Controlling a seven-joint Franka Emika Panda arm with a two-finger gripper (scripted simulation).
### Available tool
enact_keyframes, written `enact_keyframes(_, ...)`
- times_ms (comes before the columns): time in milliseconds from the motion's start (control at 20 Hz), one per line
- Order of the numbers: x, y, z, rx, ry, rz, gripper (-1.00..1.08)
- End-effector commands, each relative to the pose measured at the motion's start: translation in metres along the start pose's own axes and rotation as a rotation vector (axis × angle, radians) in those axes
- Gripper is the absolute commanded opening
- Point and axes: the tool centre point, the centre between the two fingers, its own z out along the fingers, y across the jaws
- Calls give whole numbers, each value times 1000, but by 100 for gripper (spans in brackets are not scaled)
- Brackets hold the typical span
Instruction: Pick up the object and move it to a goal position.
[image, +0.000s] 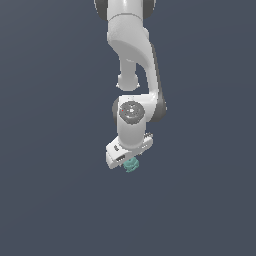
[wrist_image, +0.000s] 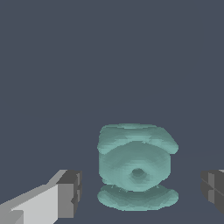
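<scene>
The gripper stands open, its 2 fingers spread wide of the teal object. The object sits between them, touching neither.

Object: pale teal-green, darker teal banding in grooves and around central dimple. Gripper: white body, dark grey fingertip pads. Arm: glossy white shell, dark grey joints, grey ribbed disc at wrist. Background: plain slate blue-grey in both views.
</scene>
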Motion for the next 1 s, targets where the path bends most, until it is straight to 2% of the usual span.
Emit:
enact_keyframes(0,-1,-1,12,1,-1,-1,100)
enact_keyframes(250,-1,-1,35,1,-1,-4,100)
enact_keyframes(500,0,0,39,1,-1,-4,100)
enact_keyframes(550,0,0,39,1,-1,-4,-100)
enact_keyframes(950,0,0,39,1,-1,-4,-100)
